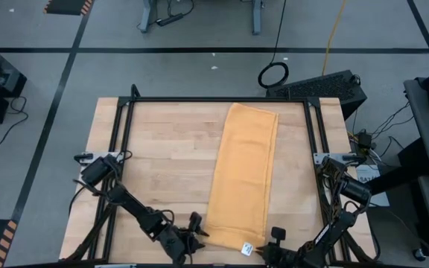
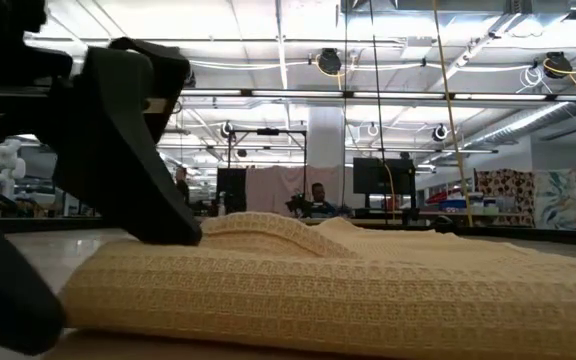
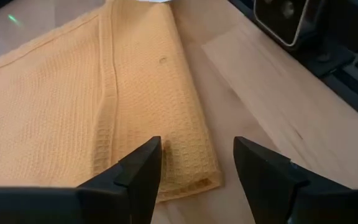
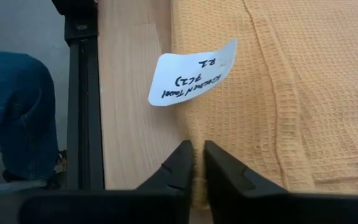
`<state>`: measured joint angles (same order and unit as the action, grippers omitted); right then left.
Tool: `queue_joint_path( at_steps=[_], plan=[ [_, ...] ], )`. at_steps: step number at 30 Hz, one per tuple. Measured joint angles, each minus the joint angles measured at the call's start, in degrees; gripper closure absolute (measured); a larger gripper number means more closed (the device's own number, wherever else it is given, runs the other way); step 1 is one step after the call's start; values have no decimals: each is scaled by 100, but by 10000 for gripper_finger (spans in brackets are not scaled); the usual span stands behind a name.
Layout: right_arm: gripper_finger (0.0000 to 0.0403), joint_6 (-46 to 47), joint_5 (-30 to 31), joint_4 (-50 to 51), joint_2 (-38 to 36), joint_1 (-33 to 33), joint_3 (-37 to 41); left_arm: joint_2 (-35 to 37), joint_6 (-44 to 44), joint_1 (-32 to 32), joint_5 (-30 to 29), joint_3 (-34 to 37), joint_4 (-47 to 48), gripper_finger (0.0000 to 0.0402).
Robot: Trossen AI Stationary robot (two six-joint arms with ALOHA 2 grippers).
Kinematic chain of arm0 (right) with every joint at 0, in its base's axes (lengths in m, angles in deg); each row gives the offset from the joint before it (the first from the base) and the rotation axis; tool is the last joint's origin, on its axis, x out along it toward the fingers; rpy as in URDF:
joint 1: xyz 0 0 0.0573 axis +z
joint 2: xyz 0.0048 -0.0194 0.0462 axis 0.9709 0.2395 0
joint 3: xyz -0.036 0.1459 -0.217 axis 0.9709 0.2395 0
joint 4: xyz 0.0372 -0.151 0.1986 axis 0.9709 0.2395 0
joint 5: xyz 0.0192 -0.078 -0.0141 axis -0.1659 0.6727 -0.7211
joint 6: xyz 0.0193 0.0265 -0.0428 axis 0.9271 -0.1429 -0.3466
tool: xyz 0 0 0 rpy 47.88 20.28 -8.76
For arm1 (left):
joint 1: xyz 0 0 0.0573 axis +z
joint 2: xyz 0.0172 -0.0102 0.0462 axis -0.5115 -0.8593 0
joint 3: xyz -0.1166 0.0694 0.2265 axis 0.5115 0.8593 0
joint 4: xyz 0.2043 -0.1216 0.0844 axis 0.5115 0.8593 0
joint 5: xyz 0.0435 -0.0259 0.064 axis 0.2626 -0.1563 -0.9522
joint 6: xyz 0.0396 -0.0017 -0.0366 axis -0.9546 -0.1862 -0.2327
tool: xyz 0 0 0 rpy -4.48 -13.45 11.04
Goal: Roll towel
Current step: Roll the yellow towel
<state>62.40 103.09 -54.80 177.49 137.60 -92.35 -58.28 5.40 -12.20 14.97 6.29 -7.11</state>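
Towel (image 1: pixel 243 175) flat, right gripper (image 4: pixel 197 163) visibly pinching its corner

grey floor (image 1: pixel 199 71) w/ black tape | ceiling strip lights (image 2: pixel 268 15) | monitors (image 2: pixel 378 178)

One handwritten tag, partly legible.
White paper tag (image 4: pixel 191 73) at the near corner of the towel (image 4: pixel 303 93), seen upside down: handwriting seems to read "Kitchen Towel", a second line unclear, maybe "R2". No other readable text.
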Motion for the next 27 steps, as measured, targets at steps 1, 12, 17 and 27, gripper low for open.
queue_joint_path(
  at_steps=[1, 12, 17, 27],
  plan=[
    [378, 0, 0, 0, 0, 0, 0, 0, -2, 30, 29, 0, 1, 196],
    [394, -6, 11, 87, 0, 0, -4, 22, 157, 508, 922, -12, 318, 313],
    [369, -206, -19, 219, -74, 0, -4, 79, 493, 552, 1040, -5, 323, 389],
    [228, -914, 538, 292, -150, 177, -4, 282, 2328, 750, 1406, 9, 649, 394]
  ],
)
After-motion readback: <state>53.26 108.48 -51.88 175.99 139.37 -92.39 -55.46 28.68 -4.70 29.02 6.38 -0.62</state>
